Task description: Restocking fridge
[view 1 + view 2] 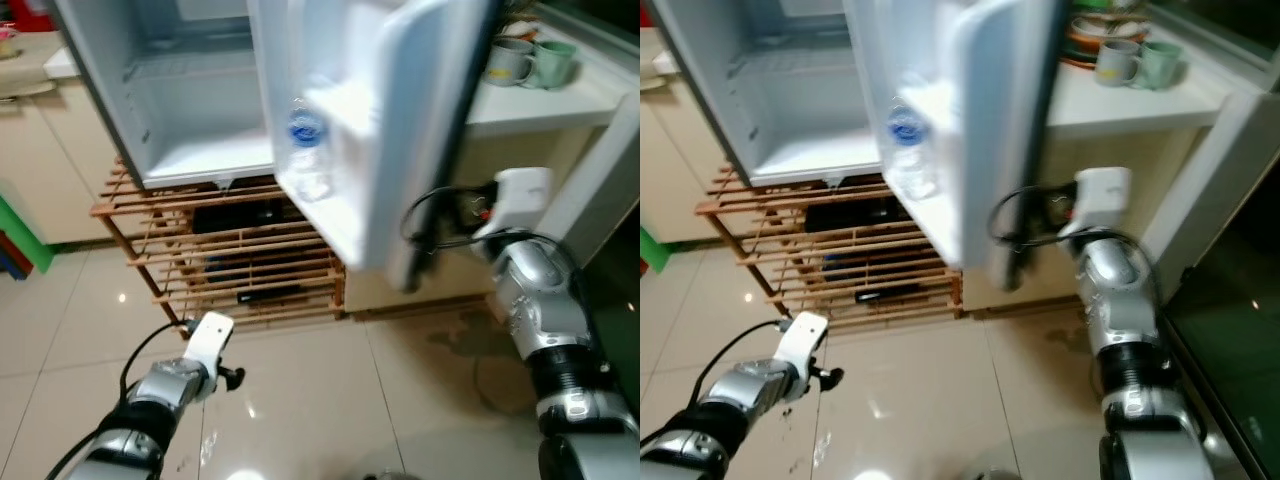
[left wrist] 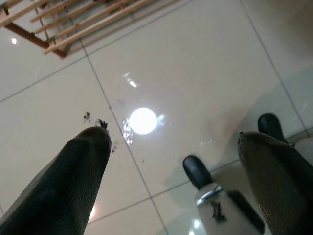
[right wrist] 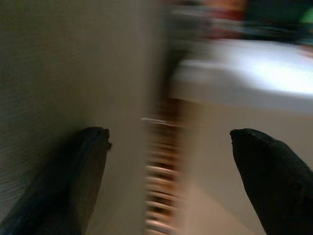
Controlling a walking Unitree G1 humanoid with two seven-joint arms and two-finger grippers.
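I am seeing the white fridge (image 1: 190, 110) standing open and bare inside, its door (image 1: 400, 120) swung out just ahead of my right gripper (image 3: 168, 161), whose fingers are spread and released beside the door's edge. The door shelf is holding one clear water bottle (image 1: 303, 140) with a blue label, its writing too blurred to read. My left gripper (image 2: 176, 171) is hanging low over the tiled floor (image 2: 195, 63), fingers apart, grasping nothing.

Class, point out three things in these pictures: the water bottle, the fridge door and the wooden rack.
water bottle (image 1: 303, 130), left eye view, blue label.
fridge door (image 1: 420, 120), left eye view, outer edge.
wooden rack (image 1: 250, 250), left eye view, front slats.
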